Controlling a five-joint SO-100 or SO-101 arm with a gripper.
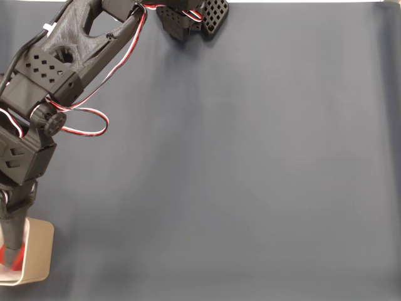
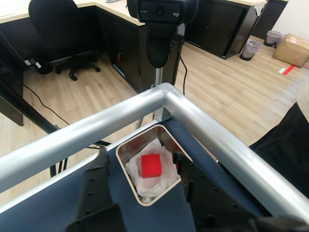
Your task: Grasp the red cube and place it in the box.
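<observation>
We see the red cube (image 2: 151, 165), matte and bright, resting on crumpled white lining inside the box (image 2: 126, 147) (tan-rimmed); the tool (image 2: 140, 162) hangs spread apart, empty, fingers at nine and three o'clock.

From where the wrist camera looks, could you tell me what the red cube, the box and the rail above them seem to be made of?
The red cube looks like matte plastic or foam: flat colour, no glare. The box has a smooth, rounded beige rim, probably plastic or coated metal, with crumpled white lining inside. The rail looks like brushed metal tubing, with soft highlights.
</observation>
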